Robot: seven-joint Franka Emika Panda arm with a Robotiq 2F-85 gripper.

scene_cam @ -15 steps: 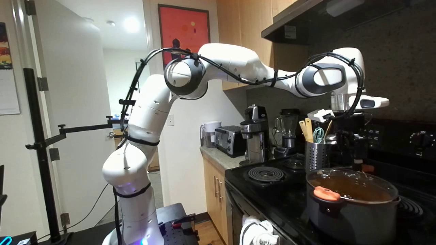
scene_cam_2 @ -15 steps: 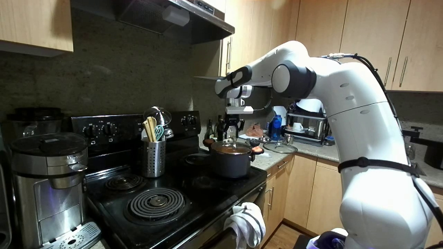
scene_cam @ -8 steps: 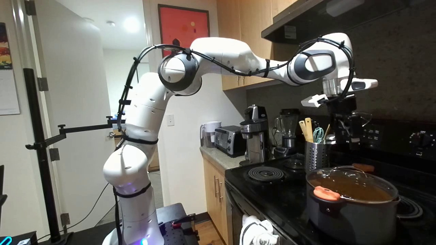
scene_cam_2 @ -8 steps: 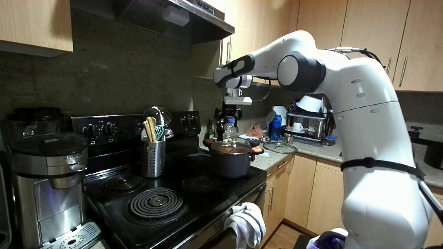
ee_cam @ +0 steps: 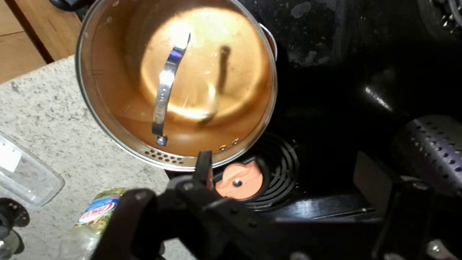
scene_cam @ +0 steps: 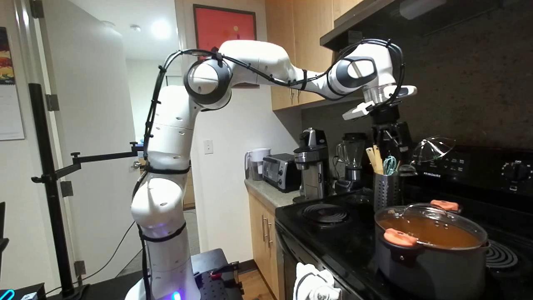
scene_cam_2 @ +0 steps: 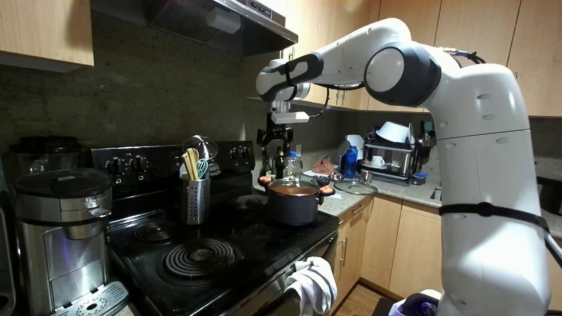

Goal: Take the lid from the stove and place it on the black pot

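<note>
Above a black kitchen stove [scene_cam_2: 259,248], a robot gripper [ee_cam: 285,166] hangs w/ jaws spread wide, its fingers [ee_cam: 205,162] well apart. In the wrist view, 1 finger crosses in front of a pot handle [ee_cam: 234,177] topped in orange; both exterior views put the gripper well above it, not touching. The lid [ee_cam: 195,94], clear glass w/ metal rim & arched grip, sits atop the dark pot [scene_cam: 429,271], which stands on the stove nr the counter [ee_cam: 54,108]. Only the wrist cam picks up small holes [ee_cam: 164,157] nr the lid's edge, plus a bottle [ee_cam: 103,207] w/ red, white & blue label, its lettering too blurred to read for sure. Only in an exterior view: a 2nd glass lid [scene_cam_2: 355,187] on the counter, nr a blue bottle [scene_cam_2: 350,162] & a dish rack [scene_cam_2: 388,148]. Also only in an exterior view: a toaster oven [scene_cam: 281,171], a red framed picture [scene_cam: 225,27] & the name FRIGIDAIRE on the stove's back panel [scene_cam: 474,171], w/ "OFF" marked above a knob [scene_cam: 517,171]. A metal utensil holder [scene_cam_2: 196,202] stands on the stove, apart from the pot.
</note>
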